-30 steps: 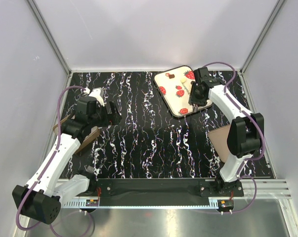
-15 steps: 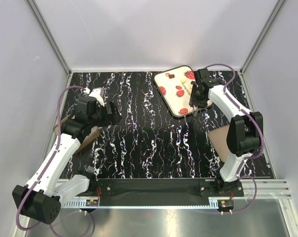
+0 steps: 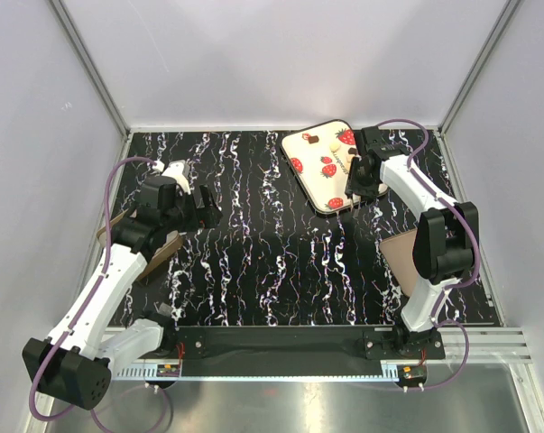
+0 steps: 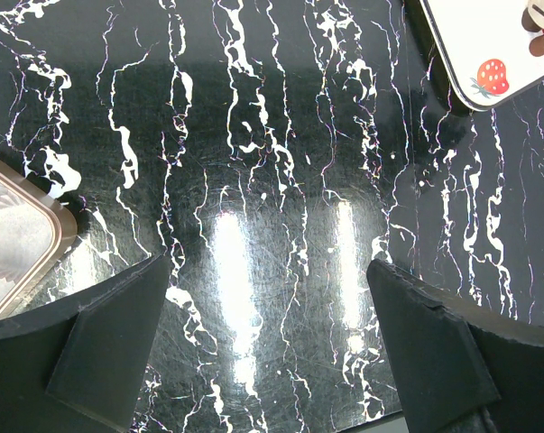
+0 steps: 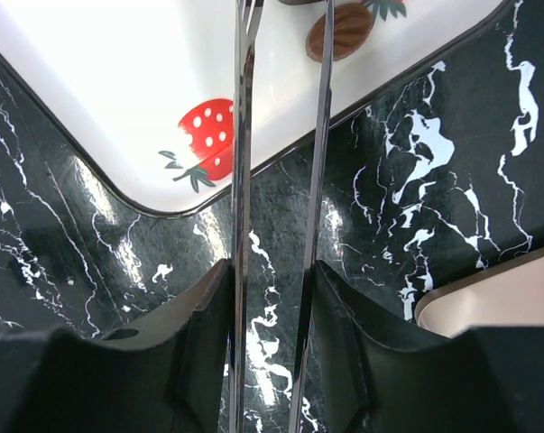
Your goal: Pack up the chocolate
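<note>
A white strawberry-print tray [image 3: 312, 183] lies at the back right. It carries small chocolate pieces: a dark one [image 3: 313, 140] and a creamy one [image 3: 331, 147]. My right gripper [image 3: 356, 183] hovers over the tray's right edge, shut on metal tongs [image 5: 243, 135]. The tong arms reach past my right gripper [image 5: 272, 280] toward a brown oval chocolate [image 5: 341, 32]; their tips run out of frame. My left gripper [image 3: 204, 209] is open and empty above the table [image 4: 264, 271]. The tray corner [image 4: 488, 45] with brown pieces [image 4: 538, 27] shows in the left wrist view.
A brown box [image 3: 163, 253] with paper liners lies under the left arm and shows in the left wrist view [image 4: 19, 244]. A flat brown lid [image 3: 400, 253] lies at the right beside the right arm, its corner in the right wrist view [image 5: 497, 289]. Grey walls enclose the table.
My right gripper with the tongs has shifted slightly left and nearer along the tray's right edge. The left arm has not moved.
</note>
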`<state>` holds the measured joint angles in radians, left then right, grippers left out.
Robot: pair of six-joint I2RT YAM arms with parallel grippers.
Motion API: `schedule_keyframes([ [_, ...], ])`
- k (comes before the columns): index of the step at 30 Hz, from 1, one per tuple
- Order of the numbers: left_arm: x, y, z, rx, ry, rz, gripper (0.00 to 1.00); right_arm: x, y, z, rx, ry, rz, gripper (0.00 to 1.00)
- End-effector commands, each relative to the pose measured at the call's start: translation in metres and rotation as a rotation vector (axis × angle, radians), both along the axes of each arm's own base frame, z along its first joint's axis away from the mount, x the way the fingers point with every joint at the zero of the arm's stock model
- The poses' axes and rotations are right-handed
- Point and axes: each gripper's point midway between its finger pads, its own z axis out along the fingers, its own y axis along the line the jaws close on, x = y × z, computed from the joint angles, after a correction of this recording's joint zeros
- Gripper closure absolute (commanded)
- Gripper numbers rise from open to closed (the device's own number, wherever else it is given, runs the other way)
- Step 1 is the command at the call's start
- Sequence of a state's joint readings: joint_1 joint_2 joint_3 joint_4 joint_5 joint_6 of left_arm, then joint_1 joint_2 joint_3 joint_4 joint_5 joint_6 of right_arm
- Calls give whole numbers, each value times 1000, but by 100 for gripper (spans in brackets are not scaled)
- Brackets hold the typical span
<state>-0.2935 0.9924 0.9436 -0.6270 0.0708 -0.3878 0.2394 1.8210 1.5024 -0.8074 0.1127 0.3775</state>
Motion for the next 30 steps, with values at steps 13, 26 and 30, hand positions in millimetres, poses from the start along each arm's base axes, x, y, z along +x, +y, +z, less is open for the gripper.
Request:
schedule_keyframes([
  [13, 9, -1, 13, -4, -56, -10, 1, -4, 21, 14, 120, -2, 65, 49],
  [26, 9, -1, 15, -5, -62, -8, 1, -2, 12, 8, 62, 20, 74, 46],
  [30, 9, -1, 15, -5, -60, -8, 1, -1, 13, 0, 61, 34, 83, 54],
])
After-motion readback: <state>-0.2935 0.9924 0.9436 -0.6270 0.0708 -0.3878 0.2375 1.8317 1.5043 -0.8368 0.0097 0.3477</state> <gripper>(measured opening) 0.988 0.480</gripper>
